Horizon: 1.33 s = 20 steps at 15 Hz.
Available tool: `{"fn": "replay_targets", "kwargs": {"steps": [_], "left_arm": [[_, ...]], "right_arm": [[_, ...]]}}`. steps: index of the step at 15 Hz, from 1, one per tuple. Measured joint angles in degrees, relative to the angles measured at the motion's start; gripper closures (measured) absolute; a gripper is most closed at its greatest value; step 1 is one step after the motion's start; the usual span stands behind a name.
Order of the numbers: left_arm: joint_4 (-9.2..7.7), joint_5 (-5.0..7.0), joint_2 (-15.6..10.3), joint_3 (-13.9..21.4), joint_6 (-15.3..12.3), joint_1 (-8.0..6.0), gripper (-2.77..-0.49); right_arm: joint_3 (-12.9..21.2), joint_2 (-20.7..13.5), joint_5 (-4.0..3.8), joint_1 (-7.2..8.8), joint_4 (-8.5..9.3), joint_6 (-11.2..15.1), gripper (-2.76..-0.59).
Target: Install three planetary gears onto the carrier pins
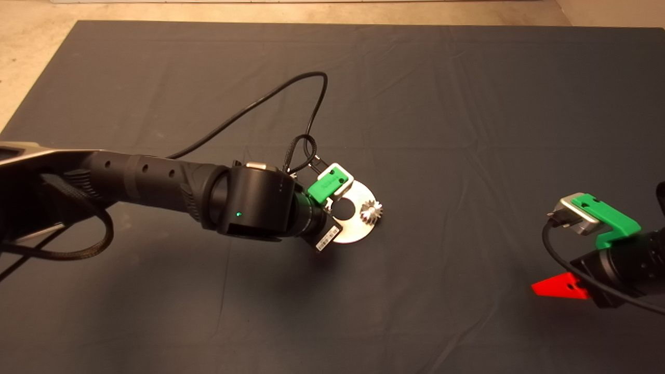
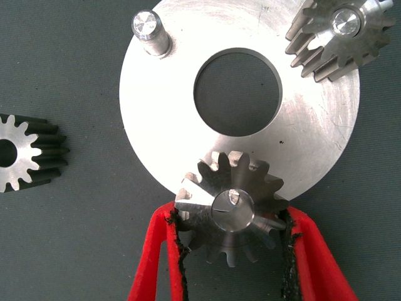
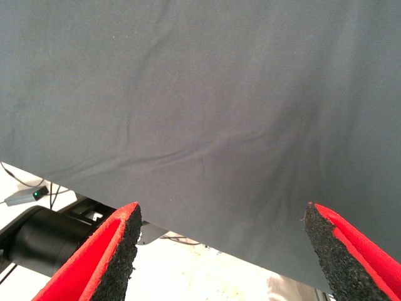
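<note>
Gears: one [image 2: 336, 37] is seated on its pin; a second [image 2: 230, 207] is pinched between the left gripper's [image 2: 232, 251] fingers over a rim pin of the disc [image 2: 313, 132] — tilted, judged not yet seated. Third gear [image 2: 25, 152] lies on the mat beside the disc; one pin [image 2: 150, 31] is bare. Right gripper [image 3: 222, 251] is parked at the mat's edge, fingers spread.
</note>
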Motion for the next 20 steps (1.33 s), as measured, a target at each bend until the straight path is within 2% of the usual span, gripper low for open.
{"fn": "replay_targets", "kwargs": {"steps": [2, 4, 7, 9, 16, 18, 20], "left_arm": [[-0.01, -0.02, 0.00, 0.39, -0.12, 0.00, -0.60], [0.00, 0.00, -0.17, 0.78, -0.46, 0.01, -0.60], [-0.02, -0.02, -0.82, 2.21, -2.74, 0.01, -0.60], [0.00, -0.03, -1.08, 2.38, -2.88, 0.09, -0.60], [0.05, -0.06, -1.27, 2.35, -2.85, 0.13, -0.60], [0.59, -0.95, -1.58, 2.24, -2.85, 0.38, -0.60], [1.49, -1.79, -2.10, 2.23, -2.85, 1.64, -0.60]], "right_arm": [[0.02, 0.00, -0.02, 1.07, 0.00, -0.02, -1.91], [0.00, 0.00, 0.00, 1.18, 0.00, -0.02, -1.91], [0.00, 0.00, -0.05, 1.55, 0.00, -0.02, -1.92], [0.00, 0.00, -0.06, 2.06, 0.01, -0.02, -1.91], [0.00, 0.00, -0.06, 2.26, 0.20, -0.02, -1.92], [0.00, 0.00, -0.06, 2.44, 0.26, -0.02, -1.91], [0.00, 0.00, -0.09, 2.71, 0.30, -0.02, -1.91]]}}
